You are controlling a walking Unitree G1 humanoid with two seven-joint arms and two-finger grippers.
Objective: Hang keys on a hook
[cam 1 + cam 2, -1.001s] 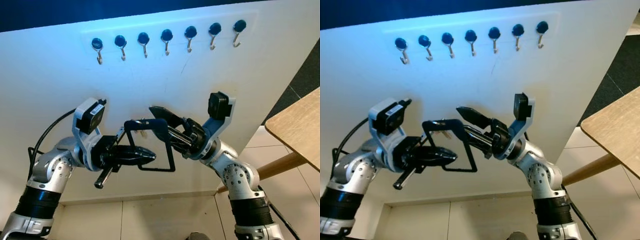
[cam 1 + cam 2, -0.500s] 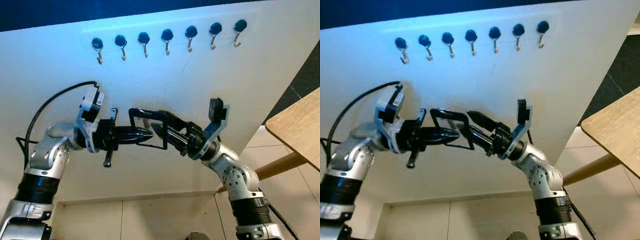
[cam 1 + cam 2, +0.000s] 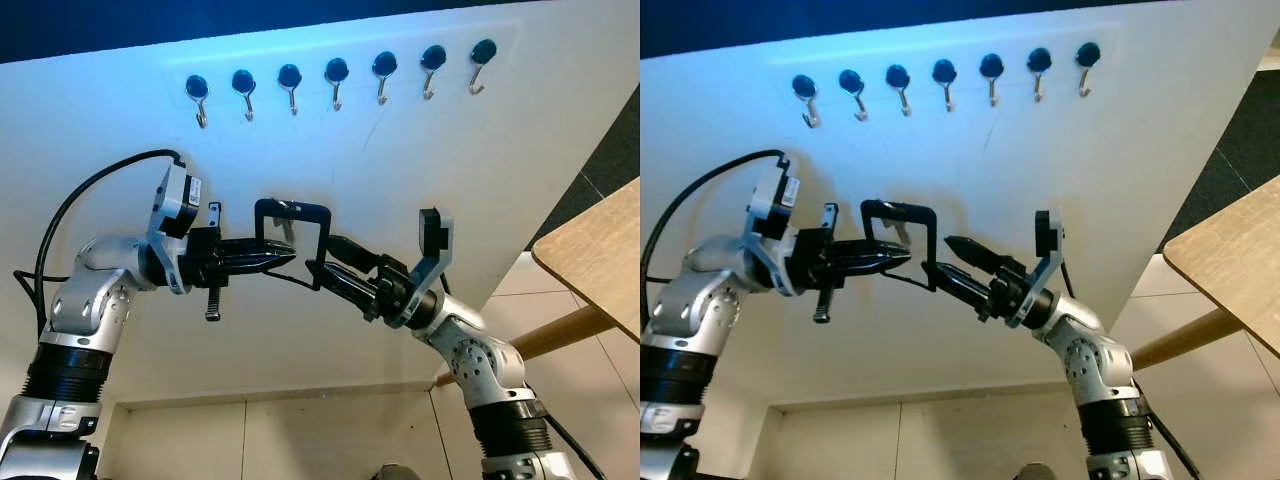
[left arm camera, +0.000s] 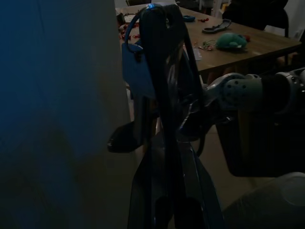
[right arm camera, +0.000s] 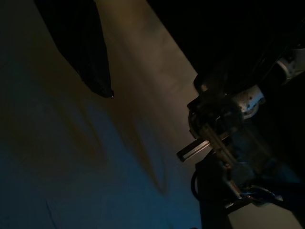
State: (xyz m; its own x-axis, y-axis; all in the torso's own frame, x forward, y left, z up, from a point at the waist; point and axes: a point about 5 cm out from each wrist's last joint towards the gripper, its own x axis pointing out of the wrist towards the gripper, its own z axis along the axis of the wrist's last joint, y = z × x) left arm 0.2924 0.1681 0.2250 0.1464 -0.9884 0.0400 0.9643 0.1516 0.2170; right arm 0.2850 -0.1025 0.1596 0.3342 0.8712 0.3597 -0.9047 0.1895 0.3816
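White wall panel [image 3: 420, 170] fills the background, with a row of seven dark-capped metal hooks [image 3: 335, 80] along its top and a wooden table corner [image 3: 600, 260] to the right. Left gripper [image 3: 282, 257] is clenched on the black rectangular key loop with a small pale tag [image 3: 292, 240], held well below the hooks. Right gripper [image 3: 325, 258] stands released just beside the loop, one finger seemingly touching its lower edge — contact cannot be confirmed.

Risks, as judged: the right fingers may snag the loop as the left arm lifts; the loop may swing and miss the small hook tip — or slip from the narrow pinch.
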